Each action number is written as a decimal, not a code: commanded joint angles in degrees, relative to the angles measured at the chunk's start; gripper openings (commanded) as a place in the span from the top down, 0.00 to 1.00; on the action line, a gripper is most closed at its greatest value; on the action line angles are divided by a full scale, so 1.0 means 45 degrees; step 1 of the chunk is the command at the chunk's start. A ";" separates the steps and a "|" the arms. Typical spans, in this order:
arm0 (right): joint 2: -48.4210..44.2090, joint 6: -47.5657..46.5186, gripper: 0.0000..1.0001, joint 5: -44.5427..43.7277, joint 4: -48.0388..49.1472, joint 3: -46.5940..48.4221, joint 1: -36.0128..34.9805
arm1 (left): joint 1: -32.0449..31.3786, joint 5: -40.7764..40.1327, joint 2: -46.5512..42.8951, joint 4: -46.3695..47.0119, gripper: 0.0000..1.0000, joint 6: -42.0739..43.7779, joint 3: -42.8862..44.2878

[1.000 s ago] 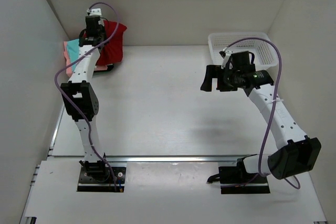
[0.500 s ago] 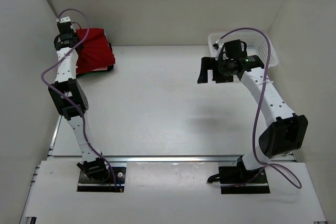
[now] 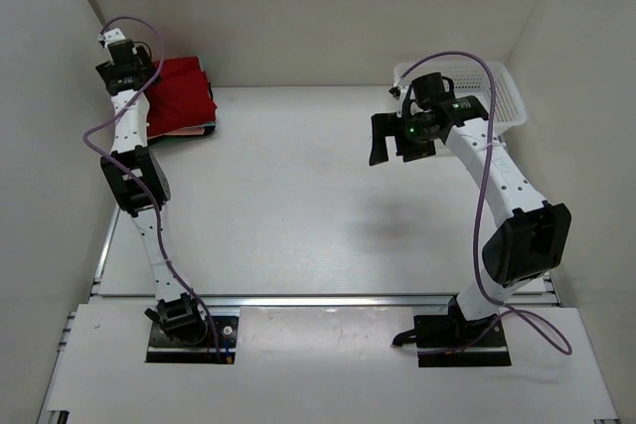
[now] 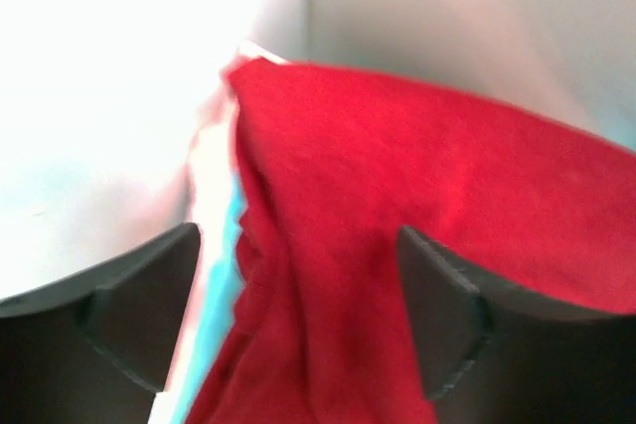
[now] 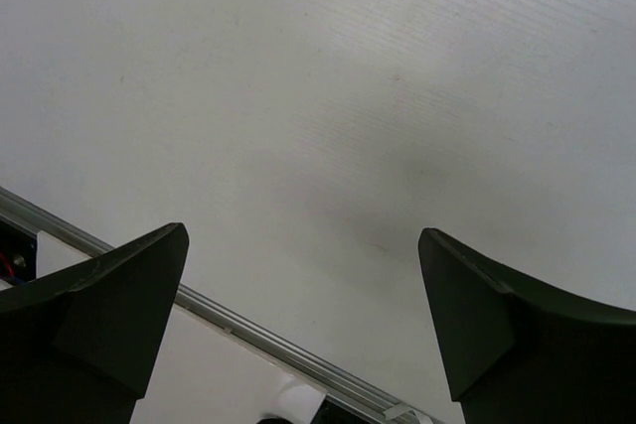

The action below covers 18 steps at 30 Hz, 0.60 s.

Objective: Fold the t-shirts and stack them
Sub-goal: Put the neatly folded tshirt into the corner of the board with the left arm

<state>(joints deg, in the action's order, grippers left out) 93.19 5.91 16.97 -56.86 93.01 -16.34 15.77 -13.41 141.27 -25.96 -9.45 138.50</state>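
Overhead, the red shirt (image 3: pixel 184 94) is lying folded in the far left corner of the table (image 3: pixel 298 206), topping a low stack with a thin pink shirt (image 3: pixel 171 134) edge peeking out along its near side. The left gripper (image 3: pixel 121 65) is hanging at the stack's left edge, hard by the left wall (image 3: pixel 40 146), and its wrist camera is hiding the fingers from above. A purple cable (image 3: pixel 99 131) is looping off that arm. The right gripper (image 3: pixel 393 138) is hovering well apart from the shirts over bare table, jaws spread, with the white basket (image 3: pixel 505 98) sitting just behind it in the far right corner. A metal rail (image 3: pixel 298 297) is running across the near edge. Through the left wrist camera, the blurred red shirt (image 4: pixel 427 196) is filling most of the frame, draping over a teal shirt (image 4: pixel 224 310) strip and a pale pink shirt (image 4: pixel 207 181) edge on its left. The left gripper (image 4: pixel 288 325) is standing with jaws apart, its fingers (image 4: pixel 129 310) straddling the stack's edge and clamping nothing. Through the right wrist camera, the right gripper (image 5: pixel 308 315) is holding its jaws wide over the table (image 5: pixel 348 96), nothing lying between the fingers (image 5: pixel 99 315), while the rail (image 5: pixel 234 323) is crossing below.
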 commanded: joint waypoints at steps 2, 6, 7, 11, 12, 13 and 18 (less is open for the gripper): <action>-0.0199 -0.0357 0.01 -0.0313 -0.0488 0.0075 -0.0353 | -0.0242 -0.2467 -0.0864 0.0418 0.01 -0.0748 0.1019; -0.0862 -0.0123 0.01 -0.0372 -0.0198 -0.0647 -0.0432 | -0.0418 -0.2551 -0.2562 0.0200 0.01 -0.1415 -0.0572; -0.1154 -0.0045 0.01 -0.0392 0.0036 -0.0998 -0.0393 | -0.0767 -0.2335 -0.3397 0.0433 0.01 -0.1376 -0.1954; -0.2171 0.0229 0.01 -0.0490 0.0662 -0.2190 0.0210 | -0.1608 -0.0682 -0.7067 0.1176 0.02 -0.1355 -0.6472; -0.2463 0.0248 0.01 -0.0510 0.0798 -0.2367 0.0309 | -0.1687 -0.0286 -0.8276 0.1236 0.06 -0.1859 -0.8046; -0.2698 0.0191 0.01 -0.0510 0.0877 -0.2620 0.0562 | -0.1765 0.0685 -0.8868 0.1333 0.14 -0.2019 -0.9648; -0.4183 0.0385 0.01 -0.0063 0.1266 -0.4122 0.1501 | -0.3847 0.0249 -1.3085 0.0206 0.01 -0.3095 -1.3703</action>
<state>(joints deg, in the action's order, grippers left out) 78.81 6.63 15.59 -54.17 77.30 -11.29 3.14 -13.47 90.78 -22.55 -19.84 82.30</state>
